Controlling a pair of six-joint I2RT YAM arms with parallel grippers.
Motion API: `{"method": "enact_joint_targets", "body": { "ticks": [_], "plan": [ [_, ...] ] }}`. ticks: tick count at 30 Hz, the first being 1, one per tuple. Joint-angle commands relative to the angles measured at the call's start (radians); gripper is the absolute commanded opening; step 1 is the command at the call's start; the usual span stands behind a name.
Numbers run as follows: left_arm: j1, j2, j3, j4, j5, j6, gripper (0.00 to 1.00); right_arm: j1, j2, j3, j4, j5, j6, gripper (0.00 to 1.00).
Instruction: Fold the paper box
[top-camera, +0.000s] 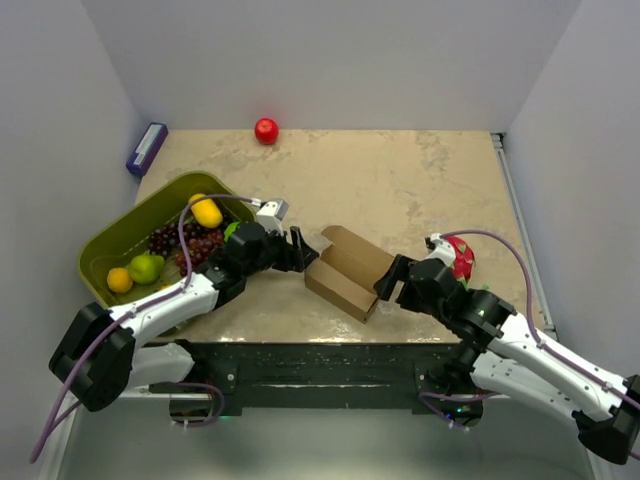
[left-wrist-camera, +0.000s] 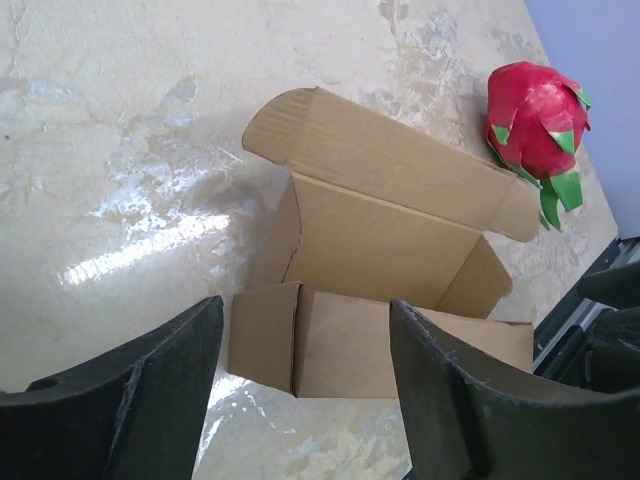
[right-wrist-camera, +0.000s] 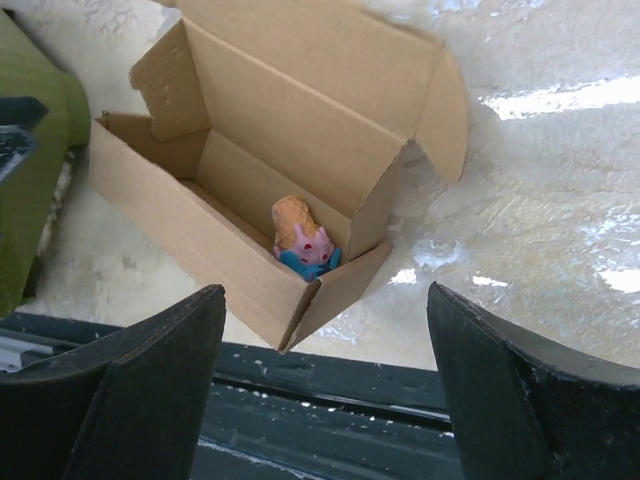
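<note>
The paper box (top-camera: 345, 270) is plain brown cardboard and lies near the table's front edge with its lid flap (left-wrist-camera: 380, 150) standing open. A small pink, blue and tan toy (right-wrist-camera: 303, 240) lies inside it at one end. My left gripper (top-camera: 297, 249) is open at the box's left end. In the left wrist view the box (left-wrist-camera: 400, 250) sits just ahead of the gripper (left-wrist-camera: 305, 305), and neither finger touches it. My right gripper (top-camera: 392, 276) is open at the box's right end. The right wrist view shows the box corner (right-wrist-camera: 300, 320) ahead of the gripper (right-wrist-camera: 326, 290), in view between the open fingers.
An olive-green basket (top-camera: 105, 245) of fruit stands at the left, under the left arm. A red dragon fruit (top-camera: 461, 255) lies right of the box, beside the right wrist. A red ball (top-camera: 266, 130) and a purple block (top-camera: 146, 148) lie at the back. The table's dark front rail (right-wrist-camera: 330, 390) runs just below the box.
</note>
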Motion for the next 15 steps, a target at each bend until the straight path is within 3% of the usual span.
{"method": "enact_joint_targets", "body": {
  "ticks": [1, 7, 11, 13, 15],
  "plan": [
    [-0.001, -0.013, 0.045, -0.058, -0.004, 0.089, 0.72, 0.002, 0.013, 0.030, 0.007, 0.089, -0.026, 0.85],
    [-0.001, 0.026, 0.031, -0.044, 0.010, 0.099, 0.74, 0.002, 0.099, 0.095, -0.028, 0.207, -0.023, 0.93],
    [-0.001, 0.038, 0.028, -0.031, 0.038, 0.096, 0.74, -0.019, 0.168, 0.142, 0.061, 0.230, -0.167, 0.99],
    [-0.001, 0.037, 0.030, -0.031, 0.041, 0.097, 0.74, -0.086, 0.205, 0.184, 0.095, 0.209, -0.271, 0.99],
    [-0.002, 0.035, 0.030, -0.031, 0.042, 0.100, 0.75, -0.222, 0.260, 0.190, 0.217, 0.041, -0.359, 0.99]
  ]
}}
